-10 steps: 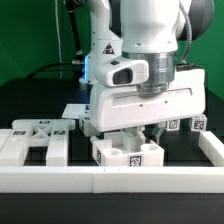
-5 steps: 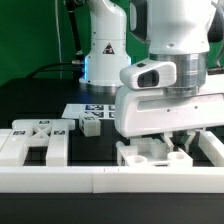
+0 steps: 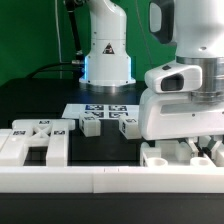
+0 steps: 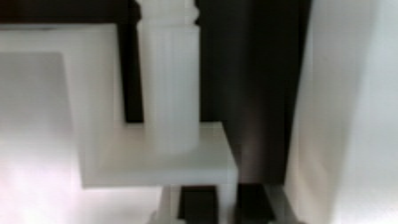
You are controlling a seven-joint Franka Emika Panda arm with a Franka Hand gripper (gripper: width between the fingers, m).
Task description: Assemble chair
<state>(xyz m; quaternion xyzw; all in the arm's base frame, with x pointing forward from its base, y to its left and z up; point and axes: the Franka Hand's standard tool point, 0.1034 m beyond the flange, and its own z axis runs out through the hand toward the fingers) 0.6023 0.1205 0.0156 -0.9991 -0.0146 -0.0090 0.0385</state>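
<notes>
The arm's bulky white wrist (image 3: 185,105) sits above the fingers (image 4: 205,206), which show below it. In the blurred wrist view we see them closed together, but cannot tell whether they grip anything. Beneath them a chair part (image 3: 163,157) sits on the worktop (image 3: 40,100), beside the long white wall (image 3: 80,180).

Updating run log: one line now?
gripper: shut | at: blocky chair part, exterior view's right | large chair part: exterior view's left

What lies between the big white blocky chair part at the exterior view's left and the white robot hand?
One small white tagged block and a second block, shown in the exterior view.
</notes>
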